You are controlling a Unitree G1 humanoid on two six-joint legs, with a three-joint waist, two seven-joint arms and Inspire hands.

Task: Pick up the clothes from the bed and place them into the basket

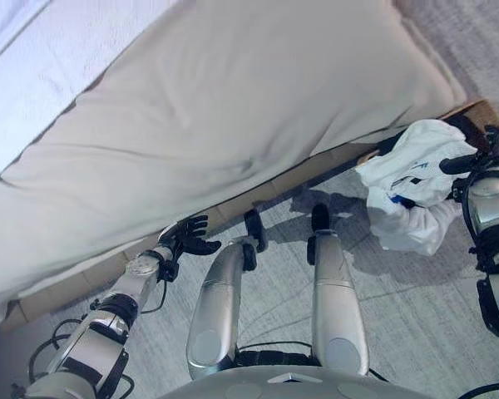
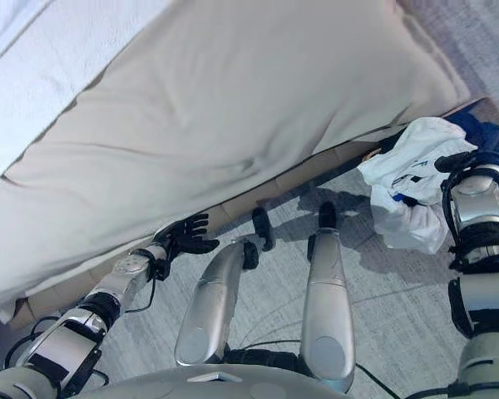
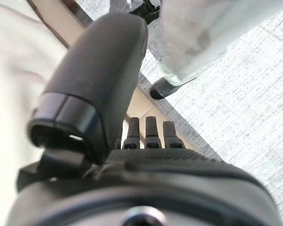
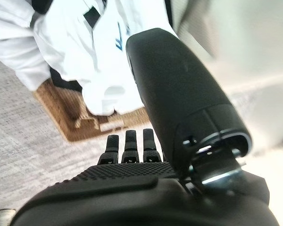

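Observation:
A white garment [image 1: 416,166] with a blue mark lies draped over the rim of a brown woven basket [image 1: 468,108] on the floor by the bed's corner, one sleeve hanging to the carpet. A dark blue cloth [image 2: 482,129] shows behind it. My right hand [image 1: 486,150] is just right of the garment with straight fingers, holding nothing. Its wrist view shows the garment [image 4: 85,52] and the basket [image 4: 66,117] past the fingertips [image 4: 127,141]. My left hand [image 1: 187,237] is open at the bed's lower edge, fingers spread.
The bed has a beige duvet [image 1: 233,108] over most of it and a white sheet [image 1: 33,66] at the far left. Its wooden base [image 1: 258,191] runs along the duvet's edge. Grey carpet [image 1: 416,307] lies around bed and basket.

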